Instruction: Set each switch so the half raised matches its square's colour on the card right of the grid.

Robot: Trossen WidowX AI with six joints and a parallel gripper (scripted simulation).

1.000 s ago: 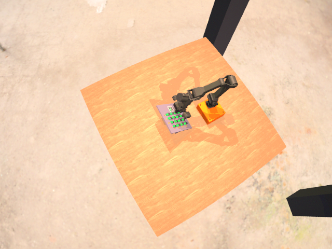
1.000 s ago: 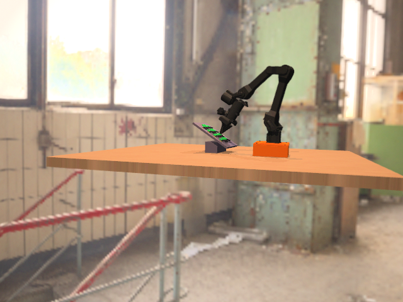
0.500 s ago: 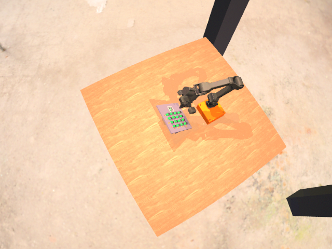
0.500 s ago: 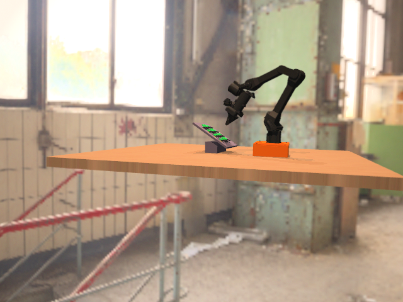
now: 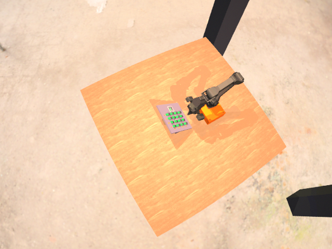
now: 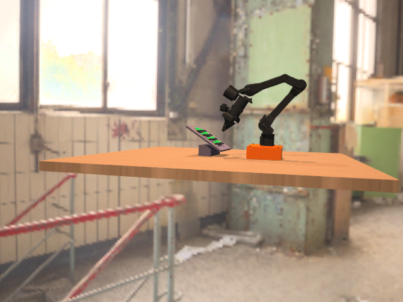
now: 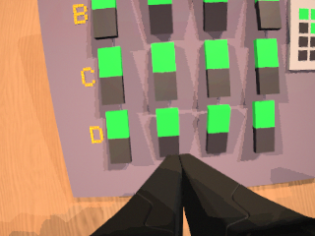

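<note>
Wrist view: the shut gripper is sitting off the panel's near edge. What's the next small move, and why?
Probably ease the gripper forward and to the arm's right, keeping its height. It is shut, holds nothing, and hangs apart from the panel, nearer than row D. The card is cut by the frame edge, so the switches cannot yet be checked against it.
</note>
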